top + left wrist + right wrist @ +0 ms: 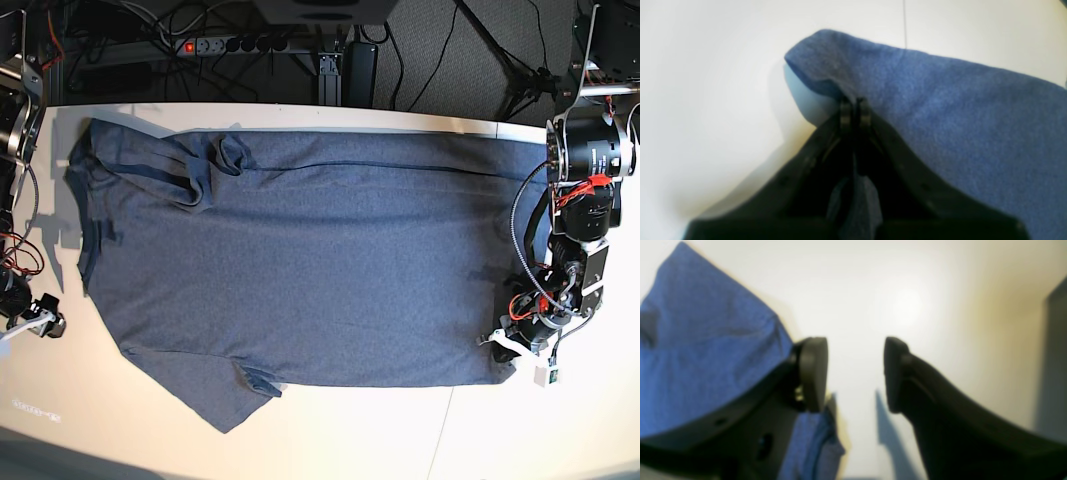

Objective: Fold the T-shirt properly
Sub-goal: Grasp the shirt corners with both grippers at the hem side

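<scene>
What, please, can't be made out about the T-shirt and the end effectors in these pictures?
- T-shirt lettering: none shows in the base view; whether any lies underneath is hidden.
- Left end effector: shut on the T-shirt, but its body hides how much cloth is pinched; in the base view the arm covers it.
- Right end effector: open, yet blur hides whether cloth touches its finger; too small in the base view.

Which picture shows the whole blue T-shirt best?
The base view: the slate-blue cotton T-shirt lies spread across the white table. The left wrist view shows only an edge pinched in the black left gripper; the right wrist view, a blurry corner beside the open right gripper.
</scene>
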Controlling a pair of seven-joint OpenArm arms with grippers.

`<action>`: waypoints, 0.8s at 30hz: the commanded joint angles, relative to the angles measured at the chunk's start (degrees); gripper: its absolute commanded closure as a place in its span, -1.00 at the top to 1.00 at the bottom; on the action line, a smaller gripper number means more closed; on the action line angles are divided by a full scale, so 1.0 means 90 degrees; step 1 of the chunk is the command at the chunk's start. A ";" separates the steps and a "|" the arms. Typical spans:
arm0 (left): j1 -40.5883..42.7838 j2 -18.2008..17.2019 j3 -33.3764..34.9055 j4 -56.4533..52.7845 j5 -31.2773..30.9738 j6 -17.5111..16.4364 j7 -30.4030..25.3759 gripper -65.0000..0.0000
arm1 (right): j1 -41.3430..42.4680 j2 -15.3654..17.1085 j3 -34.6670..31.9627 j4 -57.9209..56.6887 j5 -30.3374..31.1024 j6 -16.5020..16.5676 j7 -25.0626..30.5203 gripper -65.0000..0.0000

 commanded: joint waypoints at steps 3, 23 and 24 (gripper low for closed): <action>-0.0185 -0.0075 -0.0012 0.0085 -0.0063 -0.0192 -0.0100 -1.00 | 0.0413 0.0061 0.0034 -0.0765 0.0321 -0.0044 0.0131 -0.14; -0.0163 -0.0090 -0.0012 0.0085 -0.0061 -0.0192 -0.0075 -1.00 | 0.0714 -0.1324 0.0034 -0.1440 -0.0750 -0.0029 0.1095 -0.14; -0.0163 -0.0090 -0.0012 0.0085 -0.0061 -0.0192 -0.0075 -1.00 | 0.0736 -0.1377 0.0034 -0.1440 -0.0891 -0.0027 0.1192 -0.14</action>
